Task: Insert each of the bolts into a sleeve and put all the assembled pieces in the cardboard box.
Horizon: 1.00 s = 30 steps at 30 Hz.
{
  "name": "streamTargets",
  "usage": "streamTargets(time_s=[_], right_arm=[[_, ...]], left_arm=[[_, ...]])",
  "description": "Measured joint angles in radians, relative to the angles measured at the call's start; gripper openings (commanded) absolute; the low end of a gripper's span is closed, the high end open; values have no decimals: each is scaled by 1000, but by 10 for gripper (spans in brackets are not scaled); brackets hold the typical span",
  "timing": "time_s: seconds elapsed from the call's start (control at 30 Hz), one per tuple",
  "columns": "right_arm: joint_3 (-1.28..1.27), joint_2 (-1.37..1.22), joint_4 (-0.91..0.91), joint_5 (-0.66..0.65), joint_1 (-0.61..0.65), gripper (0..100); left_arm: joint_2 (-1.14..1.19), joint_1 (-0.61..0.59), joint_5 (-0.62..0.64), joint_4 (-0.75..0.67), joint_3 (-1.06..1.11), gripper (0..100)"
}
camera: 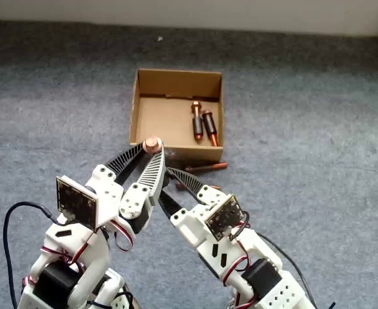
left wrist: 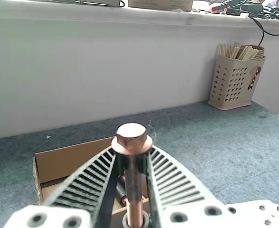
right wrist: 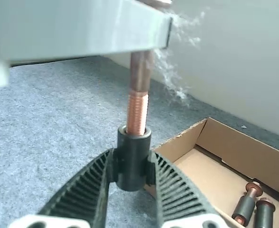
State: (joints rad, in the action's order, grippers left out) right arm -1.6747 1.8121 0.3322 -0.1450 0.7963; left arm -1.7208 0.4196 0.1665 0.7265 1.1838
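My left gripper is shut on a copper bolt, held upright with its hex head on top, just in front of the cardboard box. Below it my right gripper is shut on a black sleeve. The bolt's threaded end sits in the sleeve's top opening. In the high view my right gripper lies partly under the left one. Two assembled pieces lie side by side in the box's right half; they appear as assembled pieces in the right wrist view. Another bolt lies on the carpet along the box's front wall.
Grey carpet covers the floor all around the box. A white wall rises behind the box, and a beige perforated holder with wooden sticks stands at its foot, well off to one side.
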Motion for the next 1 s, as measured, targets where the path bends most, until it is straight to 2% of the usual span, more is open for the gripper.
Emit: streamTargets(time_s=[0.67, 0.87, 1.0], right_arm=[[0, -2, 2, 0, -6, 4], [0, 0, 2, -2, -34, 4], [0, 0, 2, -2, -38, 4]], left_arm=[[-11, 0, 2, -3, 115, 8], [-2, 0, 2, -5, 135, 125], [0, -2, 2, 37, 137, 133]])
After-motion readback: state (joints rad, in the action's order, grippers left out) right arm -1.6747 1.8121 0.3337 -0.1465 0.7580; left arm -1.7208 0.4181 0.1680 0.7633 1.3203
